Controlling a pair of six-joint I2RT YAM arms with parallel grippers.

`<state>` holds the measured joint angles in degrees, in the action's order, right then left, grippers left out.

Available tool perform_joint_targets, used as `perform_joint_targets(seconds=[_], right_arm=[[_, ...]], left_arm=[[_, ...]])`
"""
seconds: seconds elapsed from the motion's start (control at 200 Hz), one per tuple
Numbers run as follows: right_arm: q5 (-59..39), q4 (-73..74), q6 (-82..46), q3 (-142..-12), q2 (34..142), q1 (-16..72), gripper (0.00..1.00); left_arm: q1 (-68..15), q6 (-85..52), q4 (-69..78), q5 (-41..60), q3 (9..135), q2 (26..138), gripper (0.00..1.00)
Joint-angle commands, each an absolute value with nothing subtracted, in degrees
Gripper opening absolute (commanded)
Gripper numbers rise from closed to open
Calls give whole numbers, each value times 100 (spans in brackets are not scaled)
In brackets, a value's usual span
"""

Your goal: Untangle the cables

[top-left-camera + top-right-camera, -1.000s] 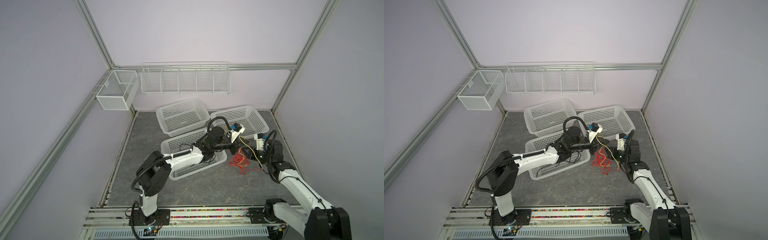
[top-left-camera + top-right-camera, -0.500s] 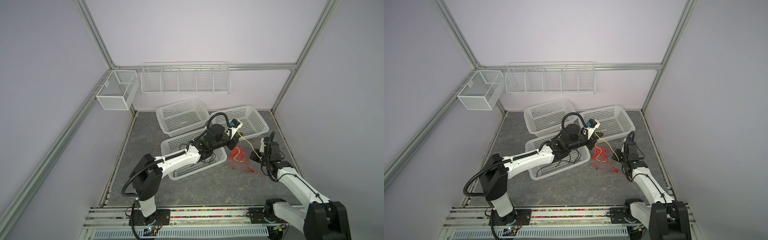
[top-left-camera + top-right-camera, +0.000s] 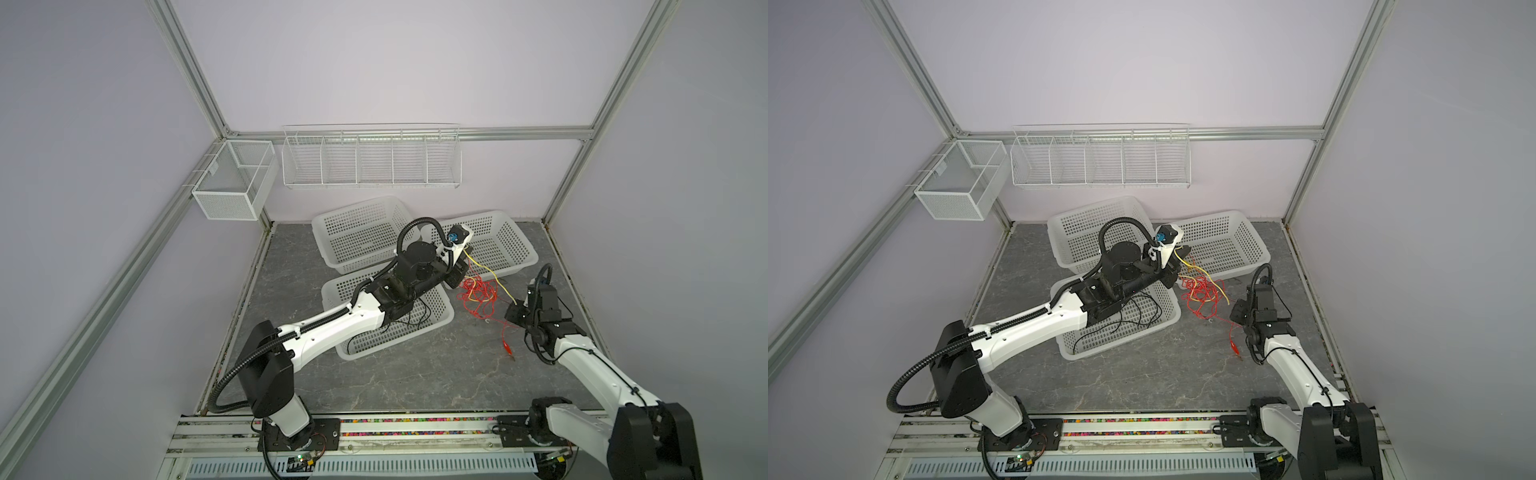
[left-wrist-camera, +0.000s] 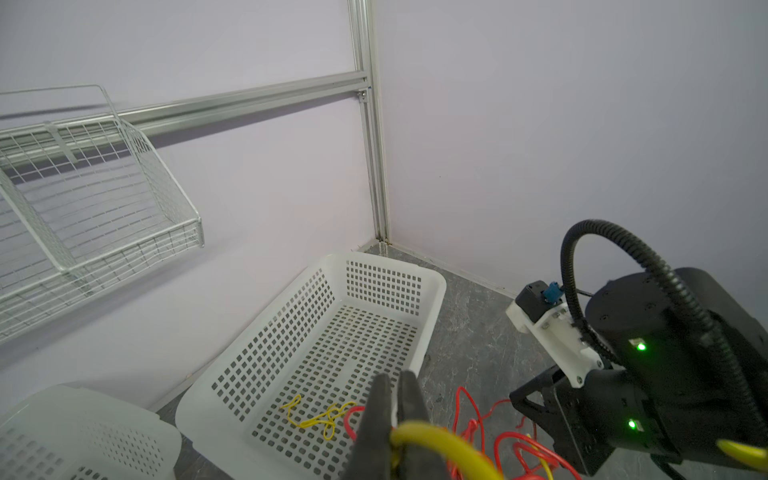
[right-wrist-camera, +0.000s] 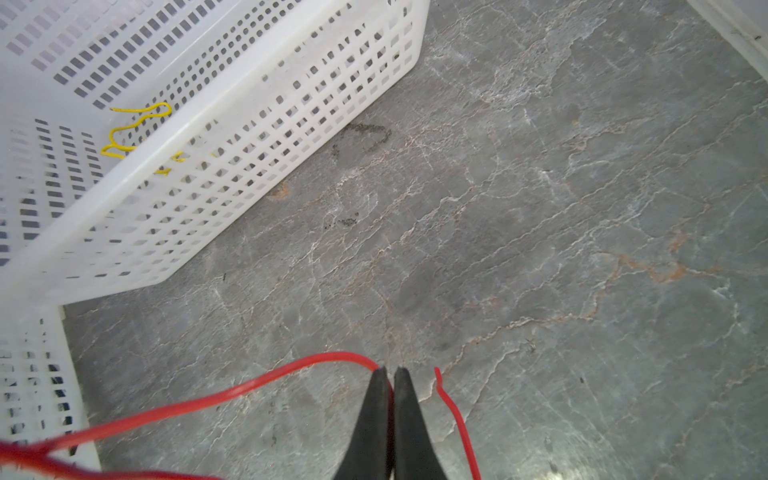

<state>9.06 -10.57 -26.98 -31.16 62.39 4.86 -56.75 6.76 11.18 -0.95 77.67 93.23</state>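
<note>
The cables lie as a red tangle (image 3: 478, 295) (image 3: 1202, 297) on the grey floor between my two grippers. My left gripper (image 4: 394, 376) (image 3: 455, 277) is shut on a yellow cable (image 4: 432, 440), which runs over the tangle toward the right gripper (image 3: 490, 274). My right gripper (image 5: 390, 370) (image 3: 512, 319) is shut on a red cable (image 5: 257, 384) low over the floor. Another yellow cable (image 4: 320, 419) (image 5: 133, 129) lies in the back right basket (image 3: 515, 245). Thin black cables (image 3: 411, 320) (image 3: 1136, 313) lie in the front basket (image 3: 390, 347), partly hidden under the left arm.
A third white basket (image 3: 357, 232) leans at the back left. Wire shelves (image 3: 370, 160) and a mesh box (image 3: 232, 183) hang on the walls. Red clips (image 3: 508, 348) on a red lead lie by the right arm.
The left gripper has risen and drawn back toward the back right basket with the yellow cable. The right gripper has pulled toward the front right, drawing red cable out of the tangle.
</note>
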Motion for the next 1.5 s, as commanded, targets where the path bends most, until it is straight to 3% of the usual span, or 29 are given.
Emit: perform_joint_targets(seconds=[0.0,0.2,0.415,0.83,1.495], right_arm=[[669,-1131,-2453,-3166,6025,461,6],[19,-1461,-2086,-3344,5471,457,7],[-577,-1781,-1961,-3264,4611,462,18],[-2572,-1470,-1846,-2913,3900,489,55],[-1683,-326,-1849,-2811,5058,890,58]], left_arm=[[-5686,638,1204,95,7782,9370,0],[-5941,611,1054,306,8046,9853,0],[-5946,335,1063,494,8300,10271,0],[-5944,369,993,594,8505,10446,0],[-5941,5,1082,1232,8524,10411,0]])
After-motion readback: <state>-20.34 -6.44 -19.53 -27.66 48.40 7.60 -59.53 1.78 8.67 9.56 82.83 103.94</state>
